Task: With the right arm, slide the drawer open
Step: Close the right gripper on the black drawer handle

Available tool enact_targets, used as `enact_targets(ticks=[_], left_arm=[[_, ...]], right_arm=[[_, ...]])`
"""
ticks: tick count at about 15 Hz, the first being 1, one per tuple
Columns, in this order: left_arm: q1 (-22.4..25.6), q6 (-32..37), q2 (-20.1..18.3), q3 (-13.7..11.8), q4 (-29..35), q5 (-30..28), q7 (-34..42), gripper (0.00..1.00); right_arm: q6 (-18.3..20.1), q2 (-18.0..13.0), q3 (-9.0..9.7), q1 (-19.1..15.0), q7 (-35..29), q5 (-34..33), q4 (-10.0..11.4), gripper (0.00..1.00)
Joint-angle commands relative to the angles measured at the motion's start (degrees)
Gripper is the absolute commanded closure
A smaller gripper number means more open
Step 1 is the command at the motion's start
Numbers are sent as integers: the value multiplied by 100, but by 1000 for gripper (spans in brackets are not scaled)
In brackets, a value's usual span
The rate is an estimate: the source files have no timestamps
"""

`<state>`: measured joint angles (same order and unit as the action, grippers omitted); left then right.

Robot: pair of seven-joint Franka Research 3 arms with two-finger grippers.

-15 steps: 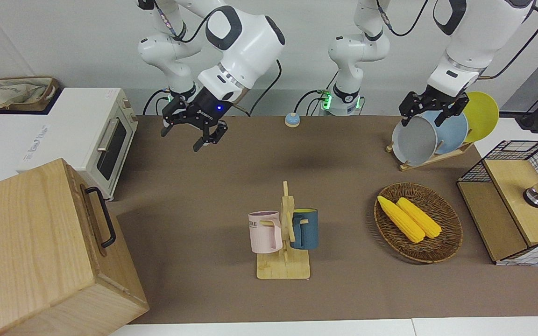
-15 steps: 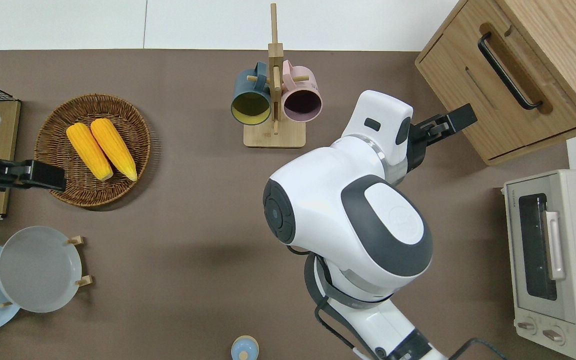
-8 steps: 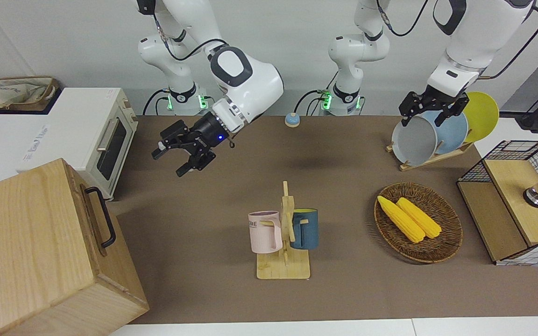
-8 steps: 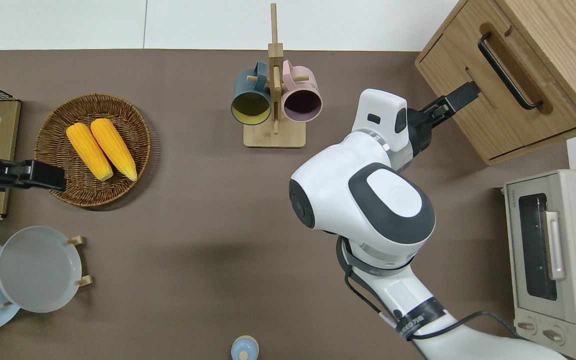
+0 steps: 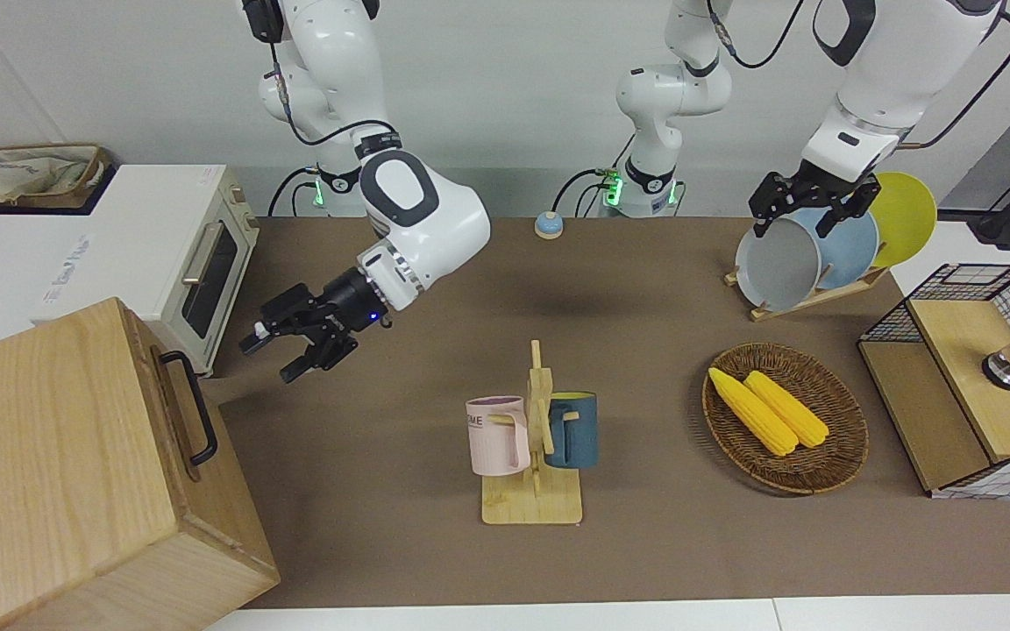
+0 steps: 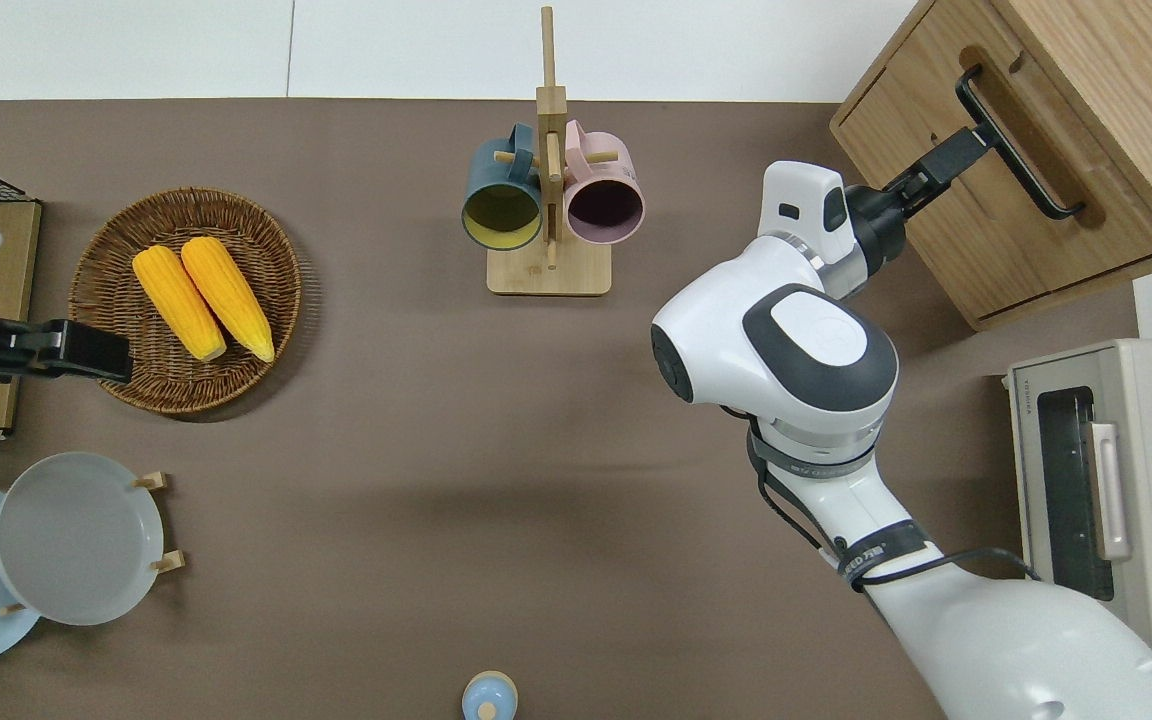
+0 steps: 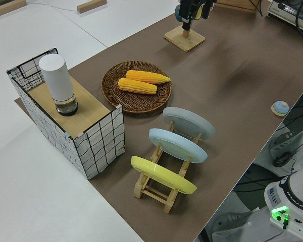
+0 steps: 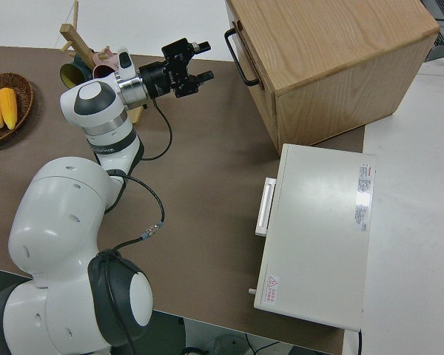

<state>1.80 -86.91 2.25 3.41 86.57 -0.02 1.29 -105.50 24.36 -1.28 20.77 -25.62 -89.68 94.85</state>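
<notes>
At the right arm's end of the table, around two o'clock in the overhead view: pale wooden cabinet [image 6: 1136,60], with the drawer [image 6: 1036,240] shut and its black bar handle [image 6: 1026,150] running across the front.

Approach step in hand, with no contact yet. Right gripper [image 5: 270,358] aimed at the handle from about eight o'clock, fingers spread wide, over the drawer front in the overhead view, though a short gap to the bar shows in the right side view. Left gripper [image 5: 807,210] parked, fingers apart.

Next, by the look of it: close the gap, set the spread fingers either side of the bar, pinch, then draw straight out along the drawer's travel — toward eight o'clock in the overhead view. Calls for a wrist squared to the cabinet front, which sits angled to the table edge; an off-axis pull is likely to bind.

Toaster oven [image 6: 1136,420] at five o'clock of the gripper and mug rack [image 6: 548,270] at nine — both probably outside the pull line.
</notes>
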Motion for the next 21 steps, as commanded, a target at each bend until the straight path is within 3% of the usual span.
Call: enact_targets(ticks=[1,5,8,10,11,12,15,21], left_arm=[[22,113,65,37,-140,98,55,7],[22,113,65,37,-149,98,55,7],[22,113,65,37,-140,98,55,7],[22,113,65,37,-140,98,55,7],[22,113,65,37,-140,98,55,7],[22,113,65,37,-140,98,55,7],[22,113,65,37,-140,98,55,7],[22,113,65,37,-149,98,55,7]], right_arm=[[-103,174,-74,-134,-215,-514,42,23],[-111,227,-144,-257,-241,-735,33,38],[-111,245,-144,-319,-241,-779,25,121],[-111,254,-153,-345,-241,-788,25,336],[-111,289,-144,-354,-241,-814,25,544],[-103,298,-153,-354,-241,-814,16,687],[-102,315,-153,-363,-241,-814,16,977],[-59,350,-153,-319,-241,-814,-2,1000]])
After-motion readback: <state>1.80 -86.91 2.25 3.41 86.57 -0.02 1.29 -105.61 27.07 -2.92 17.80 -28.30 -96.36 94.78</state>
